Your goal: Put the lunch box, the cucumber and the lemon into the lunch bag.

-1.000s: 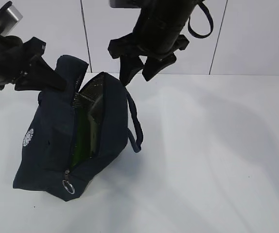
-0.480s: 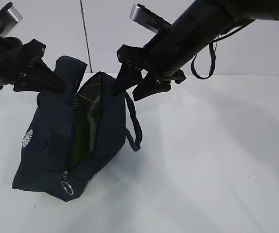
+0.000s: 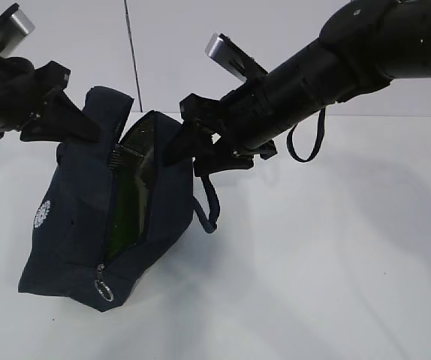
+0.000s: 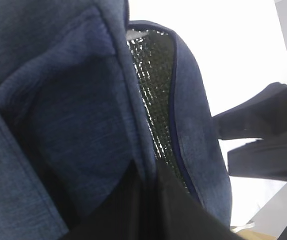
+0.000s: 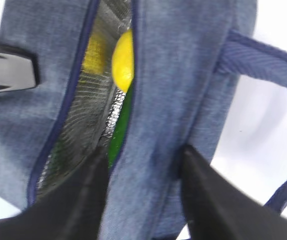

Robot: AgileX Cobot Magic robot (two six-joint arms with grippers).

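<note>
The navy lunch bag (image 3: pixel 80 217) stands on the white table with its zipper open and its silver lining (image 4: pixel 153 90) showing. My left gripper (image 3: pixel 88 127) is shut on the bag's left rim (image 4: pixel 133 150) and holds it up. My right gripper (image 3: pixel 189 154) is open, one finger inside the mouth and one outside, astride the bag's right wall (image 5: pixel 173 100). The yellow lemon (image 5: pixel 122 60) lies inside the bag. A green strip (image 5: pixel 117 132) below it looks like the cucumber. Green also shows in the mouth in the exterior view (image 3: pixel 128 210). The lunch box is not clearly visible.
The bag's ring pull (image 3: pixel 104 289) hangs at the near end of the zipper. A loop handle (image 3: pixel 209 202) hangs off the bag's right side. White table (image 3: pixel 336 262) stretches to the right and front. A wall stands behind.
My right arm has swung down and left from above the bag, and its open fingers now straddle the bag's right wall. The left gripper and the bag have stayed put.
</note>
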